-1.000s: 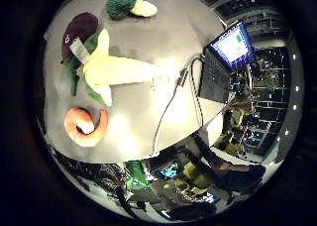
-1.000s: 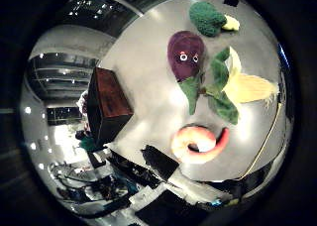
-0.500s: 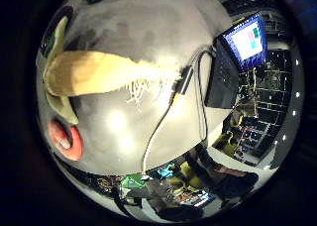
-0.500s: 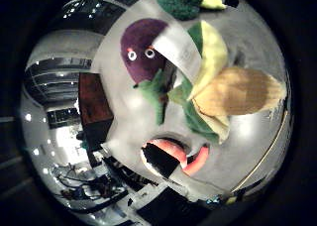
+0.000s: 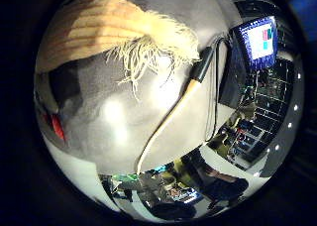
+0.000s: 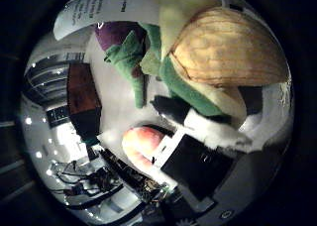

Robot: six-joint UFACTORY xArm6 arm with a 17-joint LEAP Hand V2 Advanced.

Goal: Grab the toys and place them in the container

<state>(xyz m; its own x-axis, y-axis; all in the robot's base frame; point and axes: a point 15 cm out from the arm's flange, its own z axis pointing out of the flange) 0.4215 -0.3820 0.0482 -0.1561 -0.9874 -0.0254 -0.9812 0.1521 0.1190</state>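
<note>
The corn (image 6: pixel 225 50) fills the view, close under the palm on the table (image 5: pixel 114 132), beside the eggplant (image 6: pixel 115 33) and shrimp (image 6: pixel 141 144). A brown box (image 6: pixel 81 99) stands near the table's edge. Whether the hand (image 6: pixel 198 159) grips is unclear.

We see a grey desk (image 5: pixel 119 132) carrying a plush corn cob (image 6: pixel 228 47), a purple plush eggplant (image 6: pixel 116 35), a pink shrimp toy (image 6: pixel 141 146) and a brown box (image 6: pixel 81 94).
</note>
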